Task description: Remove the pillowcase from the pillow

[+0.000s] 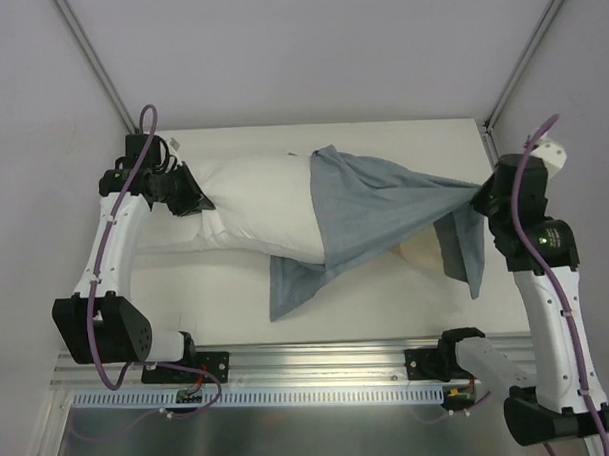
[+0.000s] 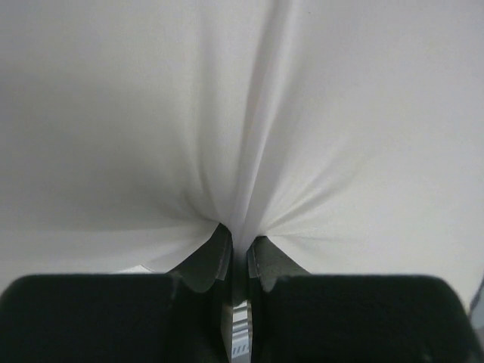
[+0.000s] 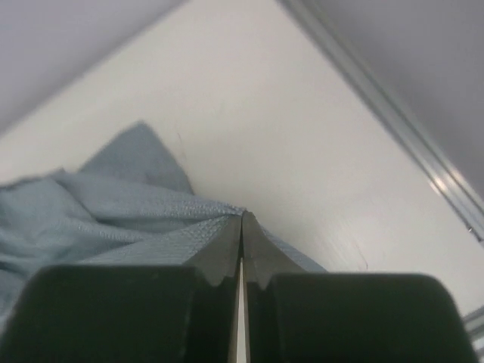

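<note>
**Pillowcase half off, both grippers pinching**

You see a white table [image 1: 367,311] between pale grey walls [image 1: 278,49]. The white pillow [image 1: 254,205] lies mid-table. The grey-blue pillowcase [image 1: 374,206] covers only its right end, stretched taut rightward. Left gripper [image 2: 238,249] is clamped on the pillow, right gripper [image 3: 242,227] on the pillowcase.

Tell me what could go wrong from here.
1. The right gripper pinches only a thin edge of the pillowcase; it may slip out.
2. The left gripper holds just a small fold of the pillow, which could pull free.
3. The right gripper is near the table edge, with the pillow's right end still covered.
</note>
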Robot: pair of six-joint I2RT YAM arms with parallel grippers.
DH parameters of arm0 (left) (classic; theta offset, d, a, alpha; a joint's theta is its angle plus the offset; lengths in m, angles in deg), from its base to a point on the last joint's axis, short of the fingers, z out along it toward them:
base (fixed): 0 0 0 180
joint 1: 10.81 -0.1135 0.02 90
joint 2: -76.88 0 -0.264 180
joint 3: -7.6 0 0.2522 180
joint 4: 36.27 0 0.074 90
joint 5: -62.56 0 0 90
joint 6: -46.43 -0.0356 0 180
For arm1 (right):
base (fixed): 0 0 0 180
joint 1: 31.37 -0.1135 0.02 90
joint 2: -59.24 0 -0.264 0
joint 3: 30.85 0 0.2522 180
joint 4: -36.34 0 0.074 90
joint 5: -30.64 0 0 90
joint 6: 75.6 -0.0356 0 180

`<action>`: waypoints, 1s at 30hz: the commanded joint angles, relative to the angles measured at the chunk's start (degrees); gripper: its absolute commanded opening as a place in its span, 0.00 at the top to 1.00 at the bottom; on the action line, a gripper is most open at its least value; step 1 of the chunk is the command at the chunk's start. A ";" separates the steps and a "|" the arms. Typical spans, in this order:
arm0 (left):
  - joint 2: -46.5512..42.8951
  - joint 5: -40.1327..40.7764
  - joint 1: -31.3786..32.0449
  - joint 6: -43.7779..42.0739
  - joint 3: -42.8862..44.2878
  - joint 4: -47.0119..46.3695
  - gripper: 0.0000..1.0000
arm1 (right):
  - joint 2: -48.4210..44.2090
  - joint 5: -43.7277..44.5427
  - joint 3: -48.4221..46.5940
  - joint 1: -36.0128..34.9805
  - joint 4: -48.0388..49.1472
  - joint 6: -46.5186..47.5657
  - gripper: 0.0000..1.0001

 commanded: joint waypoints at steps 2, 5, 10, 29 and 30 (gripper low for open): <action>-2.87 -0.16 -4.97 -1.44 5.48 -0.67 1.00 | 0.05 3.59 -11.91 10.20 2.71 3.31 0.99; -3.22 -1.92 -8.75 -1.70 6.19 -0.14 1.00 | 0.58 -3.26 -12.72 18.82 2.71 1.12 0.99; -3.48 -2.80 -11.49 -1.97 4.00 -0.23 1.00 | 2.07 -4.68 -2.02 21.38 4.47 1.20 0.99; -0.77 12.82 14.84 -3.03 9.53 3.29 0.01 | 23.23 -22.08 3.45 -9.18 -1.59 11.04 0.04; 0.63 13.62 16.97 -2.68 9.79 3.37 0.01 | 27.60 -22.35 3.02 -10.07 -2.03 11.30 0.04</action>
